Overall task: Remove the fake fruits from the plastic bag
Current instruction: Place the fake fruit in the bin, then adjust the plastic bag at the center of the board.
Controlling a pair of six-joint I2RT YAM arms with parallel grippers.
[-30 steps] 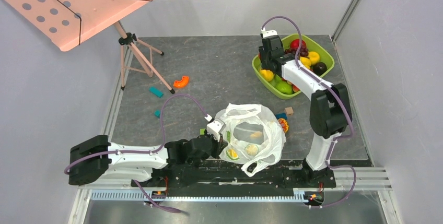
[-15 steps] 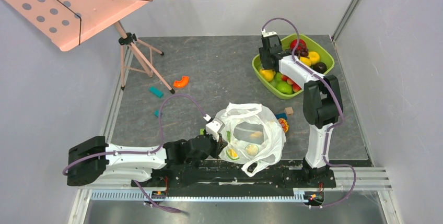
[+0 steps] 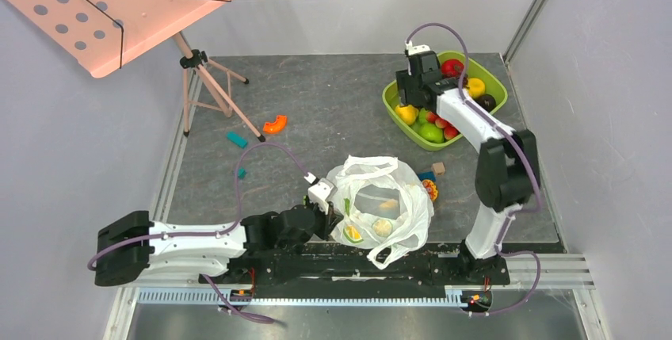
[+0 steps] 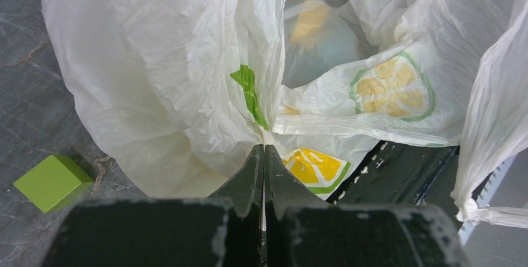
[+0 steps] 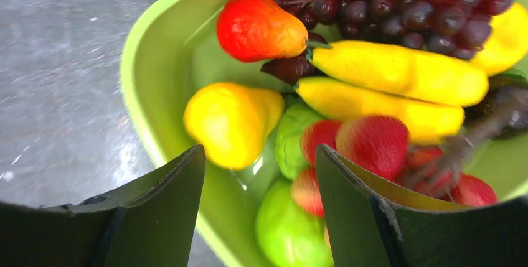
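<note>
Since before, my right pincer [image 5: 258, 155] slid right over the green tray [image 5: 149, 37], apart, empty. My left pincer [image 4: 264, 152] clamps the plastic bag [image 4: 155, 61] to steady it.

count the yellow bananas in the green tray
2. One yellow plastic banana lies beside the dark purple grapes in the lime-green plastic tray. The second yellow banana lies alongside it, on the side away from the grapes. Others may be hidden under the pile.

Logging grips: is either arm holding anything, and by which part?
Left gripper pinches the plastic bag by a gathered side fold. Right gripper, open over the green tray, holds nothing.
</note>
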